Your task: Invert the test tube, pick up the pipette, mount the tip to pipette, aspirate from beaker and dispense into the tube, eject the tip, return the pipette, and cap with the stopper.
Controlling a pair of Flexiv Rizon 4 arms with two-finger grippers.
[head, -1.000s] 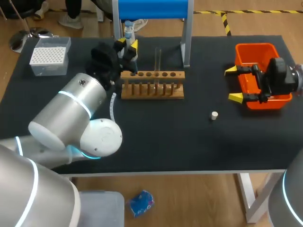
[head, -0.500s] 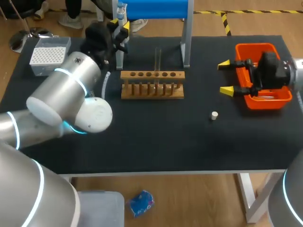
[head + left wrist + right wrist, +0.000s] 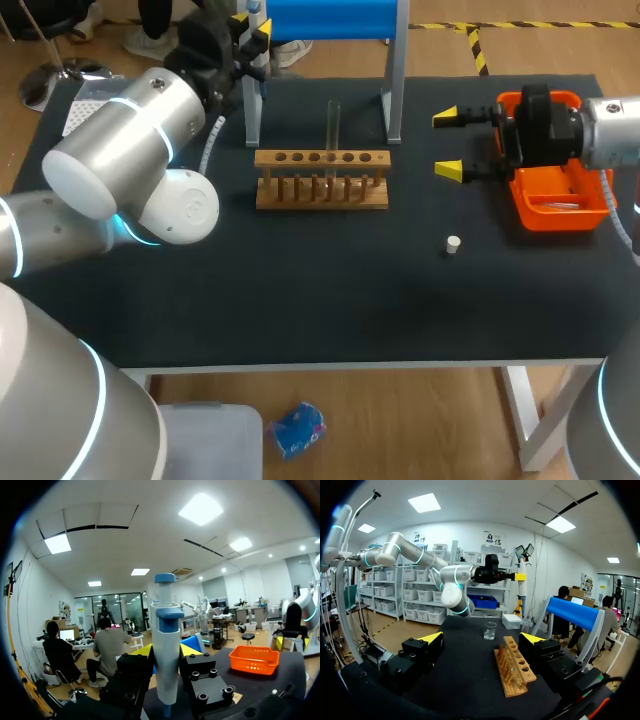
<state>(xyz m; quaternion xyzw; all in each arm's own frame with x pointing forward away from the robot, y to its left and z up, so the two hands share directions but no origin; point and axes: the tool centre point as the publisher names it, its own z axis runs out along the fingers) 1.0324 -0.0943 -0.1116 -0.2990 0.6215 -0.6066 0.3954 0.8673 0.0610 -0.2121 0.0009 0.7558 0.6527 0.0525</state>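
Observation:
My left gripper (image 3: 247,36) is high over the table's back left, shut on a white and blue pipette (image 3: 257,14). In the left wrist view the pipette (image 3: 165,655) stands upright between the yellow-tipped fingers (image 3: 187,650). A clear test tube (image 3: 333,124) stands upright in the wooden rack (image 3: 320,180). A small white stopper (image 3: 453,243) lies on the black table to the rack's front right. My right gripper (image 3: 447,144) hangs open and empty to the right of the rack. In the right wrist view the rack (image 3: 514,672) and a glass beaker (image 3: 490,630) lie ahead of the right gripper (image 3: 482,639).
An orange bin (image 3: 556,196) sits at the right, just behind my right gripper. A blue-topped stand (image 3: 394,72) rises behind the rack. The white tip box (image 3: 78,98) at the back left is mostly hidden by my left arm.
My left arm has risen and swung toward the table's back left with the pipette. My right gripper has moved left from over the orange bin toward the rack, staying open.

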